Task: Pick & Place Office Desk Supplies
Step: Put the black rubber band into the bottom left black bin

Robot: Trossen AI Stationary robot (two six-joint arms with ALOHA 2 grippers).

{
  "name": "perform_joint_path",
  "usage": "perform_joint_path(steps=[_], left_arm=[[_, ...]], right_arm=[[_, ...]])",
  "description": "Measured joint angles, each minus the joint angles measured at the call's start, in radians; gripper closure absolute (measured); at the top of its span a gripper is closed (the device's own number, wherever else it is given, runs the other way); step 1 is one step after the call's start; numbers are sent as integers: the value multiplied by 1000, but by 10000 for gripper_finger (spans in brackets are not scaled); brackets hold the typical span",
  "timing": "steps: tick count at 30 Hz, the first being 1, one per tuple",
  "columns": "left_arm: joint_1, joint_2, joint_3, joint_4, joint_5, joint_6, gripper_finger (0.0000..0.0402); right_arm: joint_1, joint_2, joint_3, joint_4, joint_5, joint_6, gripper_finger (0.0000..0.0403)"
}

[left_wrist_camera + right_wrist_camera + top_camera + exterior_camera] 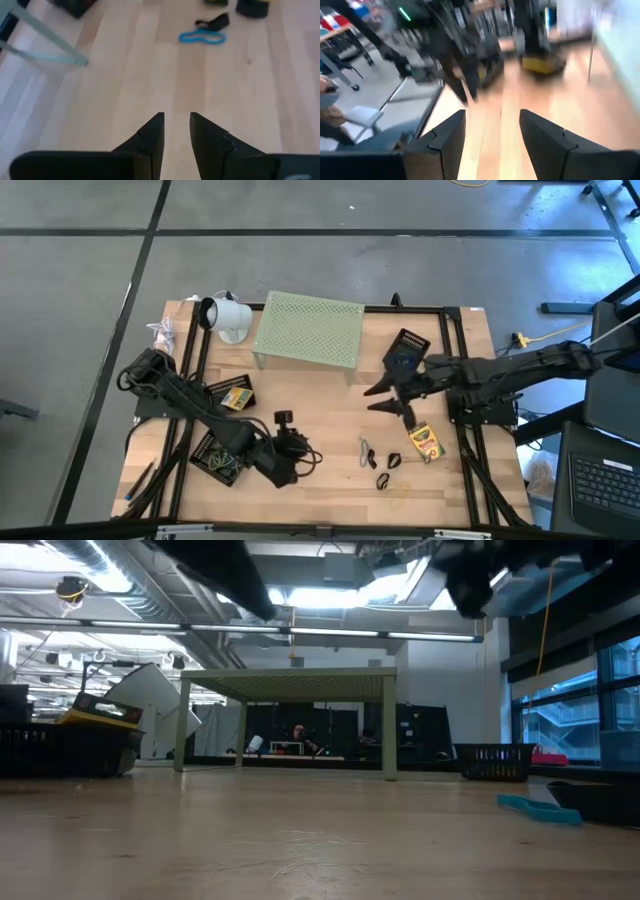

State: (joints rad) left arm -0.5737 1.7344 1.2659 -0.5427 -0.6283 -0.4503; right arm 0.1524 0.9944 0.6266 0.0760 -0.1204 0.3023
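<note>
High view: crayon box (426, 442) flat, long axis diagonal, beside right gripper (385, 398)

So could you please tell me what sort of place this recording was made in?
Probably a robotics lab or workshop: a wooden table on a concrete floor, exposed ceiling ducts overhead, and a laptop beside the rig.
</note>
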Motion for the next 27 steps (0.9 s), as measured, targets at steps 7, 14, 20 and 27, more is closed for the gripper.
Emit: perform_joint_path(steps=[7,14,20,27], left_arm=[[-16,0,0,0,1,-8,315],[-39,0,0,0,1,-9,315],[-48,0,0,0,1,-9,316],[-48,0,0,-6,1,-9,316]], right_arm=[[44,113,0,-333,-134,186,211],[167,214,0,-556,-161,237,211],[280,291,0,-517,-107,195,211],[377,397,0,-467,-29,188,211]])
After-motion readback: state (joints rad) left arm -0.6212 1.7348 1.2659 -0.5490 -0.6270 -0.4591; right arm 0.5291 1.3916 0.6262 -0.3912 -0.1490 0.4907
